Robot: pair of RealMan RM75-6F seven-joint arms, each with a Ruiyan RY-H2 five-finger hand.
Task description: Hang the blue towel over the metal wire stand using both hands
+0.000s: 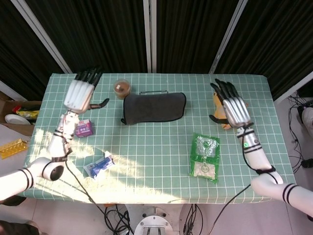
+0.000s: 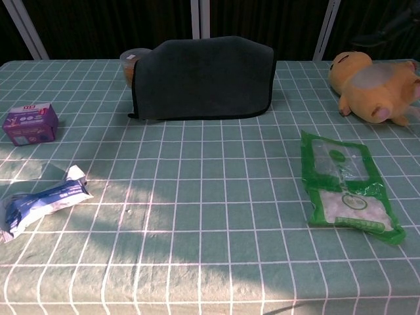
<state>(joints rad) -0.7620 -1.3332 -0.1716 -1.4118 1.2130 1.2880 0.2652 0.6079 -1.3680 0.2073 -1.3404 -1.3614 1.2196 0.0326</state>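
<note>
The dark blue-grey towel [image 1: 154, 107] [image 2: 202, 79] hangs draped over the metal wire stand [image 1: 154, 92], whose top wire shows just behind it at the back middle of the table. My left hand [image 1: 81, 93] is raised off to the left of the towel, fingers spread, holding nothing. My right hand [image 1: 232, 106] is raised to the right of it, above the plush toy, fingers spread and empty. Only the right hand's fingers show in the chest view.
A small cup [image 1: 122, 88] [image 2: 134, 60] stands just left of the towel. A purple box [image 1: 83, 128] [image 2: 29, 123] and a blue-white packet [image 1: 99, 164] [image 2: 41, 200] lie at the left. A green bag [image 1: 205, 156] [image 2: 346, 187] lies right of centre, a yellow plush toy [image 2: 374, 77] at the far right.
</note>
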